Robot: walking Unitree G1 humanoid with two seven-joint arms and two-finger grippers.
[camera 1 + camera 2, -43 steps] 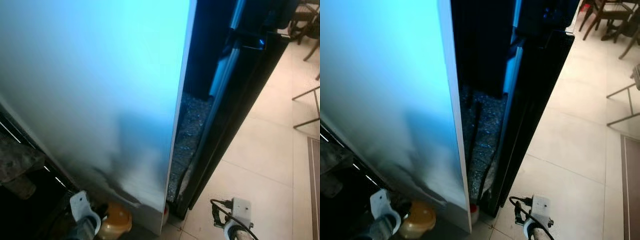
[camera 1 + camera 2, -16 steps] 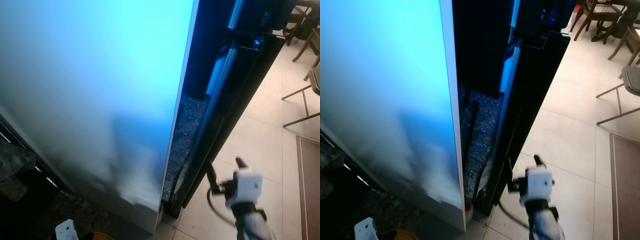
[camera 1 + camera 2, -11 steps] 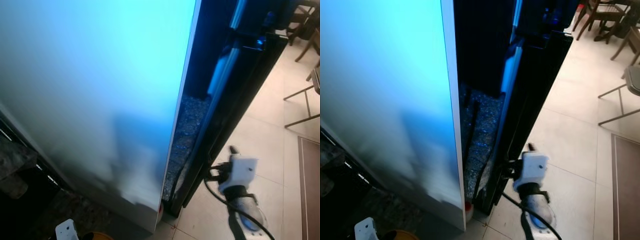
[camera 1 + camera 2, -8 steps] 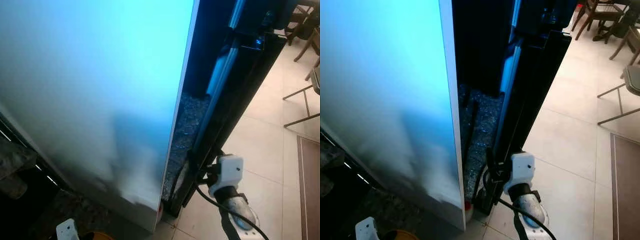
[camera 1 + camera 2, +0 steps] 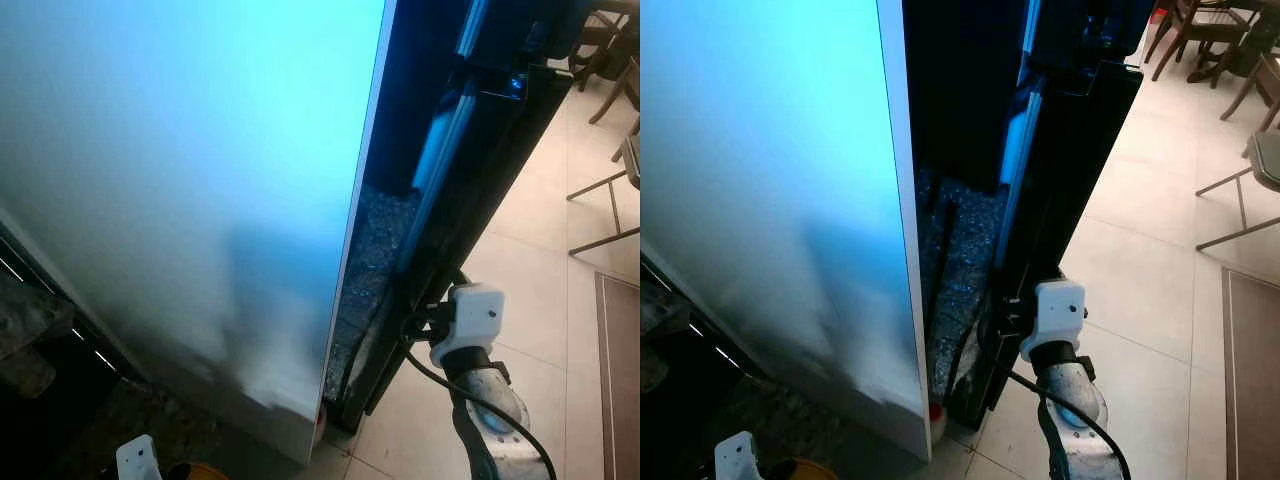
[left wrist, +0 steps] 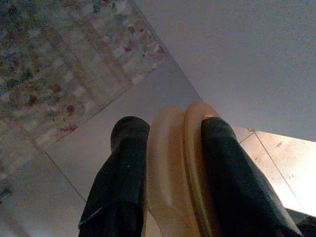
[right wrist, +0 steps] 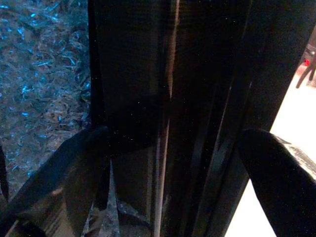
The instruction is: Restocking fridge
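Observation:
A tall white panel [image 5: 200,180] glows blue on the left. Beside it a black door [image 5: 500,150] stands shut, with a dark gap and a speckled surface [image 5: 375,250] between them. My right gripper [image 7: 175,143] is open, one finger on each side of the black door's edge; its white wrist [image 5: 468,318] sits low against that door. My left gripper [image 6: 173,129] is shut on a tan round container [image 6: 170,177], held low at the bottom left, where its rim [image 5: 190,470] peeks in.
Pale floor tiles [image 5: 520,290] spread to the right of the door. Metal chair legs [image 5: 605,190] and wooden chairs [image 5: 1210,40] stand at the far right, with a brown mat [image 5: 620,350] along the right edge. Dark shelving [image 5: 30,330] lies at lower left.
My right arm rose from the lower edge and swung left to the black door's edge. The left arm dropped lower in view, still holding the container.

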